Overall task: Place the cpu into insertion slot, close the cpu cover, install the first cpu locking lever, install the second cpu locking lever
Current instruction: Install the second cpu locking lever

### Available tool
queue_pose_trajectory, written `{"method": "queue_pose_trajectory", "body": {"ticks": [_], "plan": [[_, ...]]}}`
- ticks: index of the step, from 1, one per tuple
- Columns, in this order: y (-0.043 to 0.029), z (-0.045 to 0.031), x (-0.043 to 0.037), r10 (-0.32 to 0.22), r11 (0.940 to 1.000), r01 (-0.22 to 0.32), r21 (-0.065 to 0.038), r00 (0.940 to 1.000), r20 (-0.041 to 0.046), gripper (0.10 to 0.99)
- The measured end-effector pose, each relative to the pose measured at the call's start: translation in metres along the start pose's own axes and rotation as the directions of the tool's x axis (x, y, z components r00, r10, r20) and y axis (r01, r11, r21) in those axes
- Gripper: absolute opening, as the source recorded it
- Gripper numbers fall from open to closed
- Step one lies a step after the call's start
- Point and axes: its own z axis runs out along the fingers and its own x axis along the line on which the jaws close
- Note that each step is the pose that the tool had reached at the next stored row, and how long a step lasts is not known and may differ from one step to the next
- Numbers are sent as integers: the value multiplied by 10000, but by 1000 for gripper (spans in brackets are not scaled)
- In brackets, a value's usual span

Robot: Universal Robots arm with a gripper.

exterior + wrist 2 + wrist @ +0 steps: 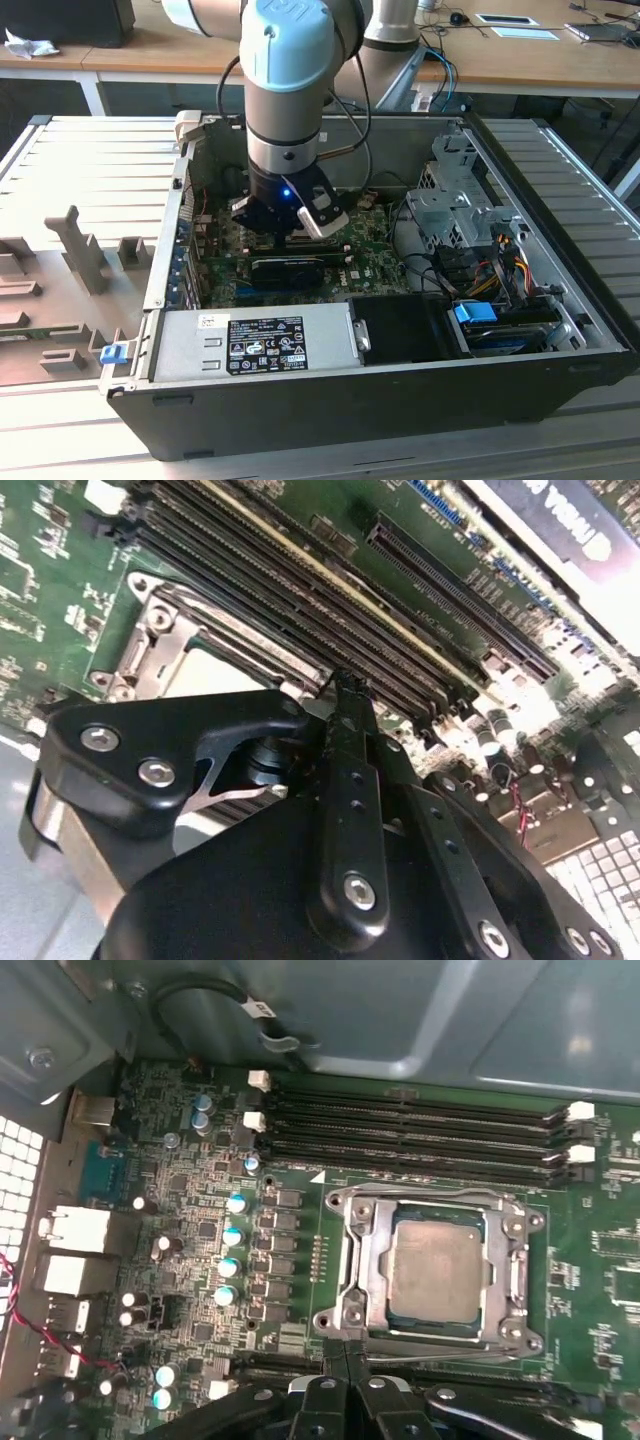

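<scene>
The flat square cpu [436, 1274] with its dull silver-grey top lies seated in the dark square insertion slot [362, 1328] on the green motherboard [300, 1175]. The thin silver cpu cover [366, 1260] frames it, lying down around the chip. In the first wrist view the black fingers [345, 1380] are pressed together, gripping nothing, their tips just beside the socket's near edge. Long black memory slots [420, 1130] run along the socket's far side.
</scene>
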Motion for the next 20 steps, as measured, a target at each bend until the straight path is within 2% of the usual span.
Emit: {"method": "queue_pose_trajectory", "body": {"ticks": [3,5,7,9,10,13,14,15,16,20], "plan": [[-23,44,24,-3,9995,4,-304,10000,31,106],[-34,54,32,-5,9992,7,-408,10000,41,106],[-62,88,45,-6,9982,10,-605,10000,57,106],[-69,118,46,-9,9958,18,-918,10000,95,106],[-75,132,49,-9,9953,18,-970,9999,100,106],[-82,130,58,-10,9952,20,-980,9999,100,106],[-74,87,58,-10,9951,20,-986,9999,104,106],[-57,-9,58,-9,9952,19,-981,9999,100,106],[-50,-53,58,-9,9952,18,-980,9999,100,106],[-33,-143,58,-9,9952,18,-977,9999,100,106]]}}
